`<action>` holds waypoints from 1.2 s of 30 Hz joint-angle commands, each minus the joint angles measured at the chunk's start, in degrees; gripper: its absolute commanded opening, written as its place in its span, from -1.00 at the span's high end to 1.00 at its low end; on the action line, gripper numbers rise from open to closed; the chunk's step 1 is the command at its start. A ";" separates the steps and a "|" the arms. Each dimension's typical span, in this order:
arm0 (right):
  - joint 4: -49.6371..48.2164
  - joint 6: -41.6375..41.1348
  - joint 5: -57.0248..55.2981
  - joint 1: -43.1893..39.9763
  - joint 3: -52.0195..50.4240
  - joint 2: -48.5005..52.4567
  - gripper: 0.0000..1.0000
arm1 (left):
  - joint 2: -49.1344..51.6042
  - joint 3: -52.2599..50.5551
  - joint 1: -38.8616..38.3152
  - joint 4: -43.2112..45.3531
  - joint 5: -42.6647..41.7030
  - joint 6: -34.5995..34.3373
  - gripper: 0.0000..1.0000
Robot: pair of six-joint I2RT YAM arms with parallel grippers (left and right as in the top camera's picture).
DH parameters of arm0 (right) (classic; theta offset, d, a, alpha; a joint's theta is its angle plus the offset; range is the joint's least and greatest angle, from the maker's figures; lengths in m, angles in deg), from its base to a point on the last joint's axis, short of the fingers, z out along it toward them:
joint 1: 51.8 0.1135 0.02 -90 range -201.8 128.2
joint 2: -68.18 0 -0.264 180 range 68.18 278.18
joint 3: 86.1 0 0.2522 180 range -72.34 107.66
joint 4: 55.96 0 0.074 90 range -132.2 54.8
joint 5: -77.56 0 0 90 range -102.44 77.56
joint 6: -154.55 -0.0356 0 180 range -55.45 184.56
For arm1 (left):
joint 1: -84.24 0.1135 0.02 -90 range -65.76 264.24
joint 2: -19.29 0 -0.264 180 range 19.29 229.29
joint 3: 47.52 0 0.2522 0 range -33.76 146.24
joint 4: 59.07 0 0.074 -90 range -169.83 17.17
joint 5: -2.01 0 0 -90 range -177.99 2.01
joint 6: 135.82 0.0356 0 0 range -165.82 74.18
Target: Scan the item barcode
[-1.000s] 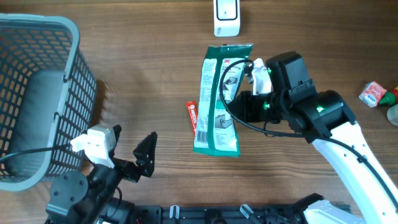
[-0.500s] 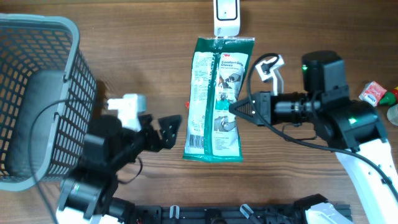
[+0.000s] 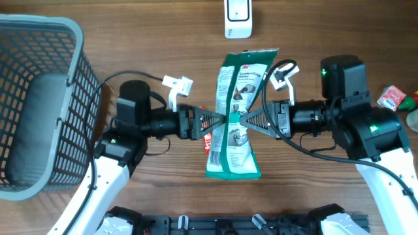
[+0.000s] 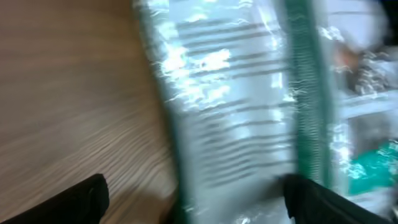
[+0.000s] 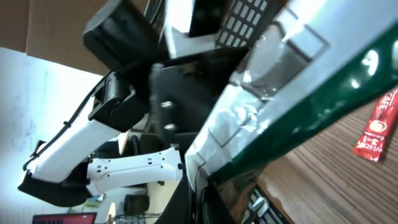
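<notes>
The item is a green and white plastic package (image 3: pixel 238 98), held off the table roughly upright. My right gripper (image 3: pixel 240 121) is shut on its middle from the right. My left gripper (image 3: pixel 219 123) has come in from the left and is open, its fingers either side of the package's left edge. In the left wrist view the package (image 4: pixel 236 106) fills the middle and right of the frame, blurred, between the two dark fingertips (image 4: pixel 81 199). In the right wrist view the package (image 5: pixel 298 93) rises from my right gripper (image 5: pixel 208 199). I can make out a barcode at the package's lower left in the overhead view. The white scanner (image 3: pixel 237 16) stands at the far edge.
A grey wire basket (image 3: pixel 39 98) occupies the left side. A red sachet (image 3: pixel 208 140) lies on the table under the package, also seen as the red sachet (image 5: pixel 376 127). Small packets (image 3: pixel 392 98) sit at the right edge.
My left arm has swung in from the left until its open jaws straddle the package. The package has tilted slightly and shifted right, still in the right gripper.
</notes>
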 commanded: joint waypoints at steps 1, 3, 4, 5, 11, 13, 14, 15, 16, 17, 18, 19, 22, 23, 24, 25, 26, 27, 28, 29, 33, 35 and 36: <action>-0.28 1.66 0.59 -0.20 1.44 -0.35 0.91 | -0.11 0.22 0.37 6.38 -11.45 -3.63 -0.89; -0.42 1.88 0.44 -0.20 1.44 -0.35 0.91 | -0.11 0.22 0.98 7.76 -12.72 -6.16 -0.97; -0.52 2.19 0.02 -0.20 1.44 -0.35 0.91 | -0.11 0.22 1.40 8.07 -12.87 -7.52 -0.93; -0.55 2.19 -0.83 -0.20 1.44 -0.31 0.91 | -0.11 0.22 1.68 8.09 -12.85 -8.31 -0.68; 0.37 0.94 -13.40 -0.24 1.36 1.44 0.91 | -0.11 0.22 6.38 7.76 -14.82 -10.34 0.92; 0.96 1.07 -16.37 -0.24 1.36 1.97 0.70 | -0.11 0.22 7.82 7.50 -14.84 -10.36 0.92; 1.53 1.20 -18.43 -0.24 1.36 2.08 0.20 | -0.11 0.22 8.57 7.37 -15.28 -10.36 0.92; 1.97 1.44 -19.76 -0.24 1.36 2.16 -0.35 | -0.11 0.22 9.14 7.37 -15.96 -10.40 0.92; 2.38 3.21 -20.17 -0.24 1.36 2.16 -0.84 | -0.11 0.22 9.86 7.39 -16.83 -10.54 0.92; 2.60 4.76 -20.11 -0.24 1.36 2.16 -0.99 | -0.11 0.22 10.38 7.39 -17.42 -10.56 0.92; 2.78 7.06 -19.63 -0.24 1.36 2.16 -0.99 | -0.11 0.22 11.02 7.39 -17.86 -10.56 0.92; 2.89 10.14 -18.43 -0.24 1.22 2.16 -1.00 | -0.11 0.22 11.67 7.39 -18.01 -10.56 0.92; 0.74 12.39 -13.60 -0.24 -1.05 2.56 -0.99 | -0.11 0.22 13.38 7.41 -18.01 -11.15 0.92; -0.28 13.62 -10.36 -0.24 -2.03 3.15 -1.00 | -0.11 0.22 13.84 7.45 -17.99 -12.46 0.92; -1.70 14.95 -5.44 -0.24 -3.37 3.98 -0.99 | -0.11 0.22 14.29 7.67 -18.21 -13.77 0.92; -3.34 15.21 -1.64 -0.24 -4.33 4.72 -0.99 | -0.11 0.22 14.53 7.89 -18.45 -14.38 0.92; -5.33 16.11 2.54 -0.24 -5.25 5.84 -0.99 | -0.11 0.22 14.71 7.87 -18.53 -14.67 0.92; -7.19 16.63 5.79 -0.24 -5.88 7.10 -1.00 | -0.11 0.22 14.80 7.87 -18.86 -14.67 0.92; -8.00 16.57 6.75 -0.24 -6.10 7.98 -0.99 | -0.11 0.22 14.78 7.87 -19.12 -14.67 0.92; -8.81 16.61 7.91 -0.24 -6.36 9.22 -0.99 | -0.11 0.22 14.78 7.89 -19.28 -14.84 0.92; -10.36 19.28 18.43 -0.24 -6.69 14.95 -0.94 | -0.11 0.22 14.78 7.87 -19.26 -14.82 0.92; -12.50 19.15 22.67 -0.24 -6.69 16.44 -0.88 | -0.11 0.22 14.78 7.87 -19.23 -14.82 0.92; -13.44 18.95 22.82 -0.22 -6.69 16.76 -0.83 | -0.11 0.22 14.78 7.87 -19.23 -14.82 0.92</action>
